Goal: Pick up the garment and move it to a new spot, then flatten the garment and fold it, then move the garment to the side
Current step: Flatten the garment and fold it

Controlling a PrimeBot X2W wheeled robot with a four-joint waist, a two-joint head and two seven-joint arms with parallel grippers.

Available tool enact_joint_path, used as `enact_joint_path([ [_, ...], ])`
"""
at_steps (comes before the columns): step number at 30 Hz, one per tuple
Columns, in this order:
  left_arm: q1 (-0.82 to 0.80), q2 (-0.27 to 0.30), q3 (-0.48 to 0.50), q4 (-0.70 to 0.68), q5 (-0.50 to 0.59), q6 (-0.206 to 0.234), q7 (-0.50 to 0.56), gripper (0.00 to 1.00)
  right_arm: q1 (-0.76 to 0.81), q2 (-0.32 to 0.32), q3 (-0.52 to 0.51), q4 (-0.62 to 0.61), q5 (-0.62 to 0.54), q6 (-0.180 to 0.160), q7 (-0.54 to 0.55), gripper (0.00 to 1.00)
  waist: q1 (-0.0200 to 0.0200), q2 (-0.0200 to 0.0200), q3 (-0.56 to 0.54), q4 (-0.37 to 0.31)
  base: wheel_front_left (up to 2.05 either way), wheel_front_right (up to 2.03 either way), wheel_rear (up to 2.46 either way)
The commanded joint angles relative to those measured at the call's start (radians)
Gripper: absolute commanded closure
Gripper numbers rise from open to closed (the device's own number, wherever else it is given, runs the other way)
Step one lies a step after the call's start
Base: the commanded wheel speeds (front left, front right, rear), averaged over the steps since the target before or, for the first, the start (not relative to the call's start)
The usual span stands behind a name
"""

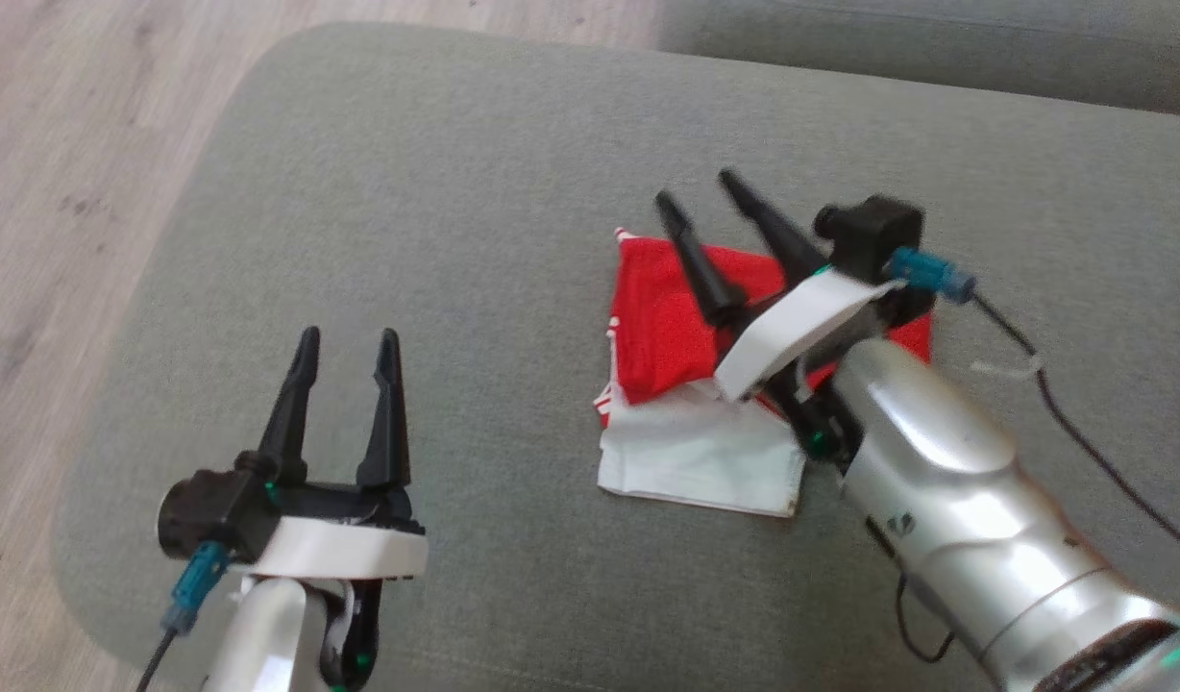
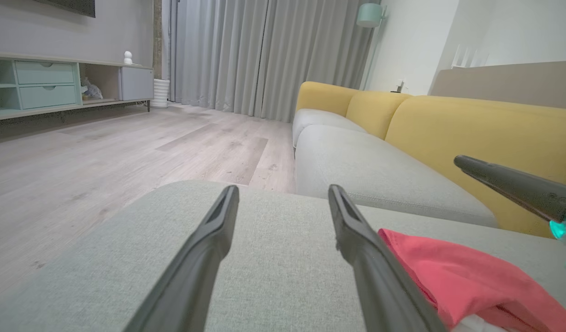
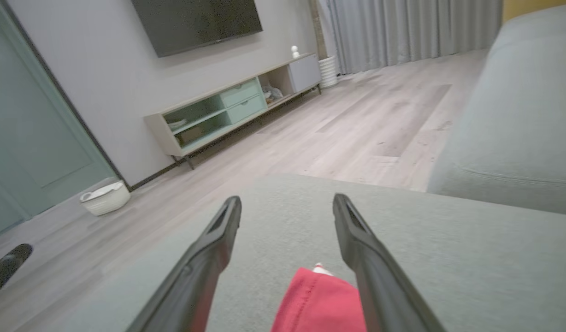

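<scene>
folded garment point(image 1: 676, 327) seen on grey cushion point(image 1: 455, 192), right of centre, long axis laid near-to-far. right tool point(image 1: 696, 188) poised directly over it, spread wide, nothing held. left tool point(image 1: 349, 334) wide too, well apart leftward. right arm judged nearer for side move.

Grey curtains point(image 2: 264, 55) hang beyond a yellow sofa point(image 2: 449, 129) and wood floor point(image 2: 126, 147).

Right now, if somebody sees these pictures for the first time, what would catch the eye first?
The folded red and white garment lies bright on the grey seat cushion, right of centre in the head view. The right gripper hangs over its red part, fingers open and empty, while the left gripper sits open at the lower left. The left wrist view adds a yellow sofa back behind.
</scene>
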Motion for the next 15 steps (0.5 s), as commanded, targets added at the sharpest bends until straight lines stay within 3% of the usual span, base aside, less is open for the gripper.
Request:
enact_joint_path([
  [1, -0.027, 0.004, 0.038, -0.036, 0.008, 0.001, -0.005, 0.0, -0.023, 0.02, -0.008, -0.017, -0.018, -0.001, -0.013, 0.0, 0.0, 0.0, -0.015, -0.021, 0.0, 0.0, 0.0],
  [7, -0.009, 0.004, 0.071, -0.049, 0.026, -0.004, -0.005, 0.0, -0.008, 0.02, -0.237, -0.001, -0.253, -0.001, -0.019, 0.0, 0.0, 0.0, -0.04, -0.091, 0.0, 0.0, 0.0],
  [15, 0.002, 0.004, 0.106, -0.062, 0.037, -0.011, -0.005, 0.0, 0.234, 0.02, -0.53, -0.256, -0.571, -0.001, -0.019, 0.0, 0.0, 0.0, -0.049, -0.173, 0.0, 0.0, 0.0],
])
